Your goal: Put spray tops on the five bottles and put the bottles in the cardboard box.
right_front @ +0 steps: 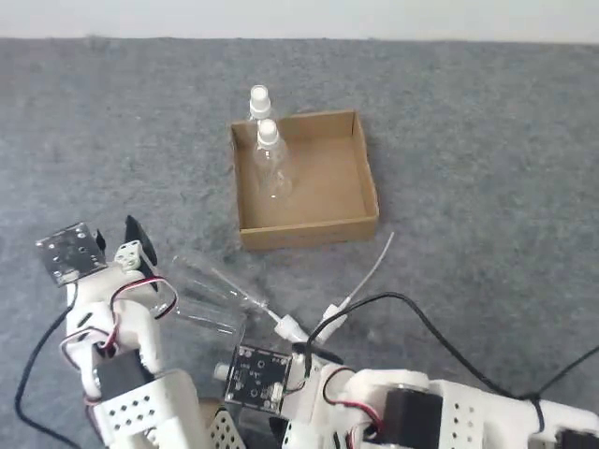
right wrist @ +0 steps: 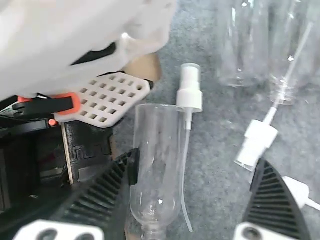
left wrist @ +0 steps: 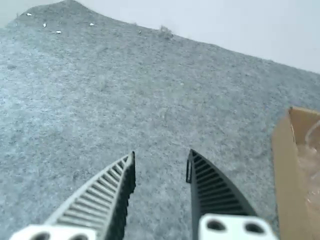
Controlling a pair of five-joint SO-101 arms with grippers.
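High view: grey felt mat (right_front: pixel 487 140) runs back to a pale wall (right_front: pixel 299 17), cardboard box (right_front: pixel 309 229) holds one capped bottle (right_front: pixel 271 168), second capped bottle (right_front: pixel 259 101) at its far corner, uncapped bottles (right_front: pixel 201 290) and loose spray tops (right_front: pixel 290 329) near the arms, left gripper (left wrist: pixel 160 160) and right gripper (right wrist: pixel 195 167) both spread, gripping nothing.

White arms, black ribbed tools, red-black cables.

Bottle (right_front: pixel 272 166) in box (right_front: pixel 323 227), second bottle (right_front: pixel 259 101) at its far corner, loose bottles (right_front: pixel 201 285) and spray tops (right_front: pixel 292 329) lying before it
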